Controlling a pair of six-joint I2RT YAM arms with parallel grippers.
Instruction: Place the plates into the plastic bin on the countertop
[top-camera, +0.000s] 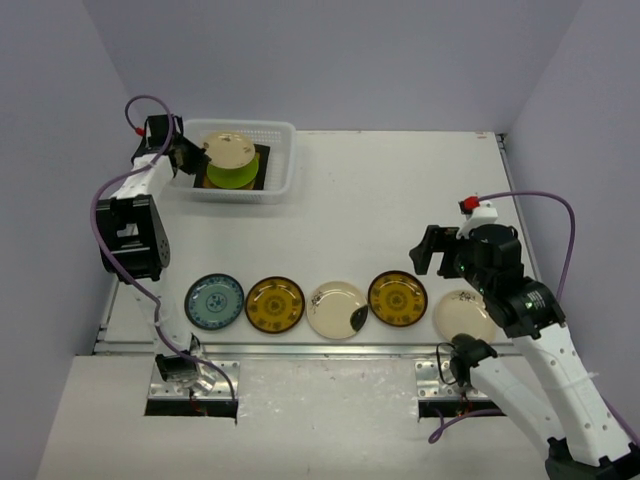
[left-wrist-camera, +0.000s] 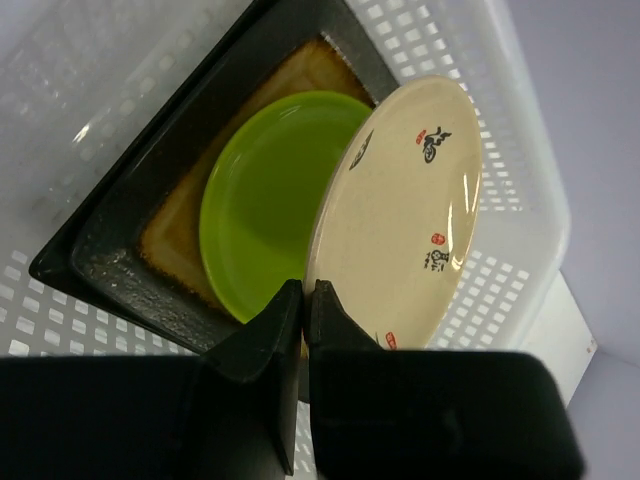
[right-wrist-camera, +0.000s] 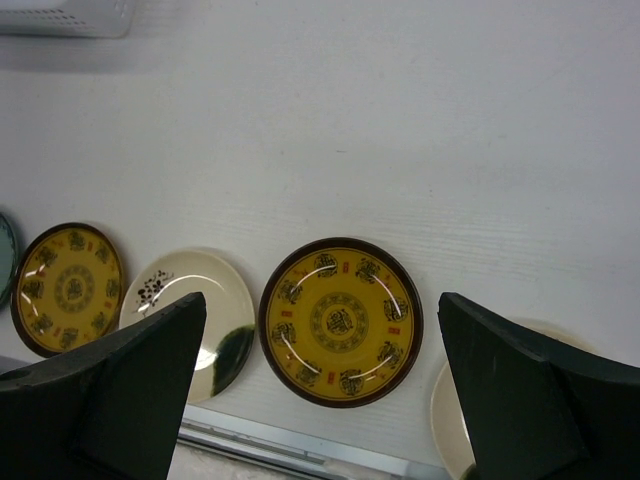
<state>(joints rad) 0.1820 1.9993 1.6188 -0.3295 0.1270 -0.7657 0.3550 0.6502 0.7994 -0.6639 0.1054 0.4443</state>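
The plastic bin stands at the back left of the countertop. Inside lie a dark square plate with an amber centre and a lime-green plate on top of it. My left gripper is shut on the rim of a cream plate, held tilted over the green one inside the bin. Several plates lie in a row along the near edge: blue, yellow-brown, cream with a dark mark, yellow-brown, cream. My right gripper hangs open above the right yellow-brown plate.
A metal rail runs along the near edge just below the row of plates. Lavender-grey walls close the scene at the back and on both sides. The left arm reaches along the left edge to the bin.
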